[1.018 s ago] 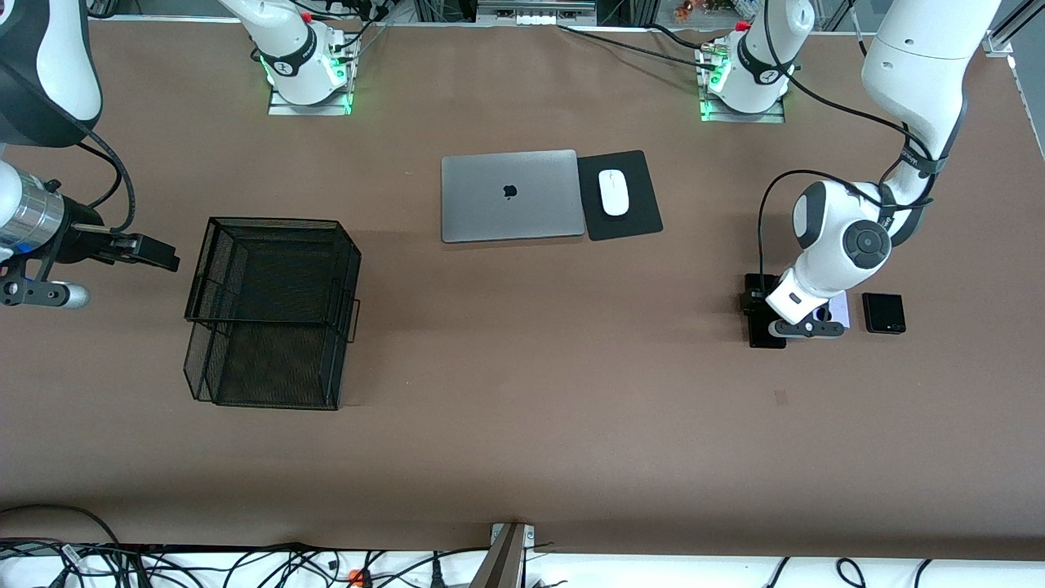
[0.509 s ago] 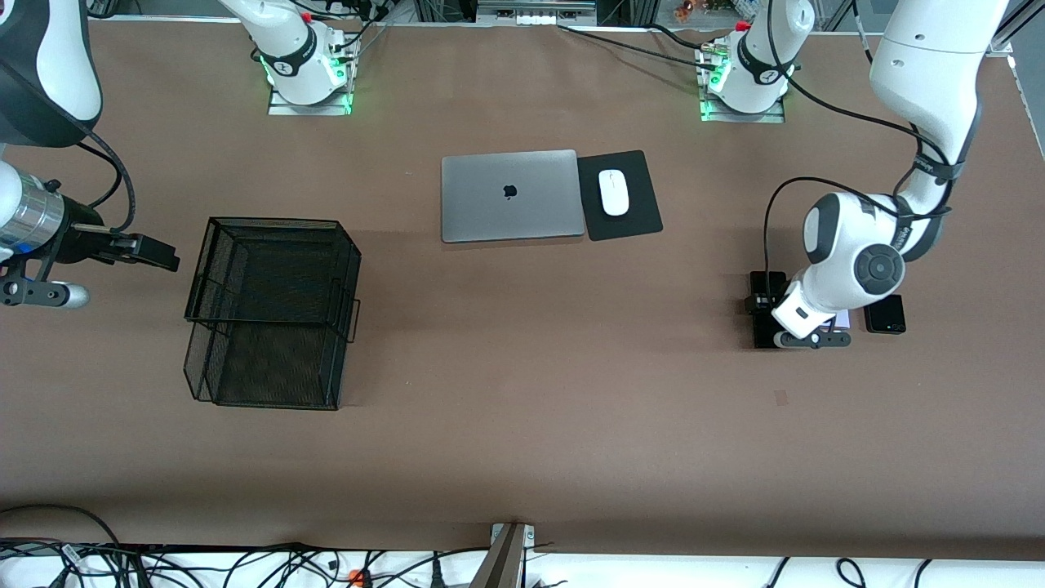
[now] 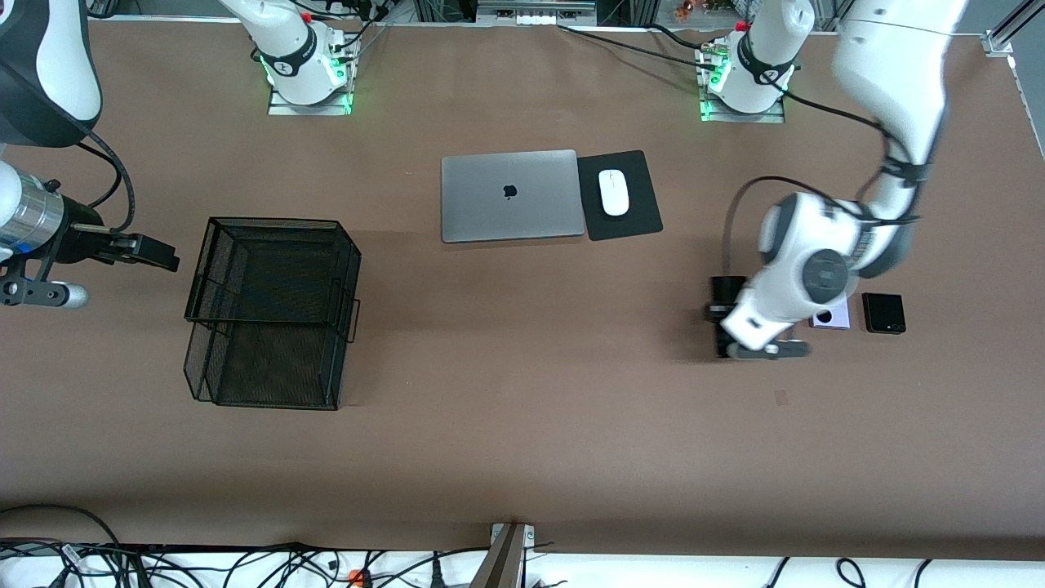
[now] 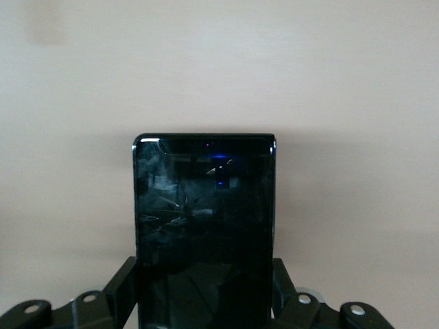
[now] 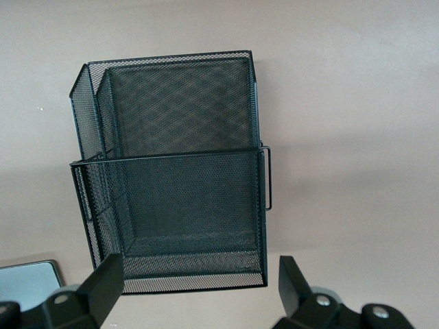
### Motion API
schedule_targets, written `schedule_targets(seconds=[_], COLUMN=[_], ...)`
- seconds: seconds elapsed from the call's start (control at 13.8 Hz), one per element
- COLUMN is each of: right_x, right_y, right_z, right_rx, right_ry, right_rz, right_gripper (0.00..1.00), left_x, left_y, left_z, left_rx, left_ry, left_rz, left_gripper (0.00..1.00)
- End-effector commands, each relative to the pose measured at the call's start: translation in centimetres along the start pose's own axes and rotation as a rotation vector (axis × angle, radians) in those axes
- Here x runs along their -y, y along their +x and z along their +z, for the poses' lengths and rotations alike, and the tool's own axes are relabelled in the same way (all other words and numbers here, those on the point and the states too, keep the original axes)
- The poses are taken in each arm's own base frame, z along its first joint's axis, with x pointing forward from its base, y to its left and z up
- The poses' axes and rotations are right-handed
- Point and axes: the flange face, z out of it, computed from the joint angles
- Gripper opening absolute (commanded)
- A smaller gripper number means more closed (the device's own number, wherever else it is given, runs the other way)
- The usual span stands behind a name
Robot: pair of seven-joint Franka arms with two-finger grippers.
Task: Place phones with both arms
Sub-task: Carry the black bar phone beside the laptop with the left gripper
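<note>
The left gripper is clamped on the long black phone, held off the table with its long axis running six to twelve o'clock in the front view. Two squarish phones lie beside it: lilac-white and black. The right gripper waits, fingers spread, beside the mesh basket.

No legible text appears; the only sign is a dark apple logo on the grey laptop lid.

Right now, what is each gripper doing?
Left gripper: shut on the long black phone, lifted over the table.
Right gripper: open, empty, waiting beside the mesh basket.
</note>
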Motion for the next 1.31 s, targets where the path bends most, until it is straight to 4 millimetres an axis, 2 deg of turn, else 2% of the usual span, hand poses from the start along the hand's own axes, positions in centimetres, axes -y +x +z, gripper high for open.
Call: schedule_targets(seconds=[0.0, 0.29, 0.44, 0.58, 0.73, 1.02, 1.24], right_x=[-0.1, -0.1, -0.1, -0.2, -0.2, -0.2, -0.3], right_y=[0.0, -0.1, -0.1, 0.0, 0.0, 0.0, 0.0], right_z=[-0.5, -0.4, -0.4, -0.5, -0.4, -0.4, -0.4], right_rx=[0.006, 0.007, 0.007, 0.006, 0.007, 0.007, 0.007], right_ry=[0.013, 0.013, 0.013, 0.013, 0.013, 0.013, 0.013], right_rz=[-0.002, -0.003, -0.003, -0.002, -0.002, -0.002, 0.001], right_gripper=[1.0, 1.0, 1.0, 1.0, 1.0, 1.0, 1.0], left_x=[-7.1, -18.2, -22.3, -26.1, -29.3, -33.5, -35.7], left_y=[0.1, -1.7, -1.7, -2.3, -3.0, -3.2, -4.6], left_z=[-0.7, -0.1, 1.1, 1.5, 1.6, 1.2, 3.4], left_rx=[-0.025, -0.07, -0.088, -0.113, -0.138, -0.209, -0.281], left_ry=[-0.011, -0.038, -0.057, -0.083, -0.106, -0.166, -0.18], left_rz=[-0.075, -0.099, -0.105, -0.092, -0.065, -0.019, 0.025], left_gripper=[0.0, 0.0, 0.0, 0.0, 0.0, 0.0, 0.0])
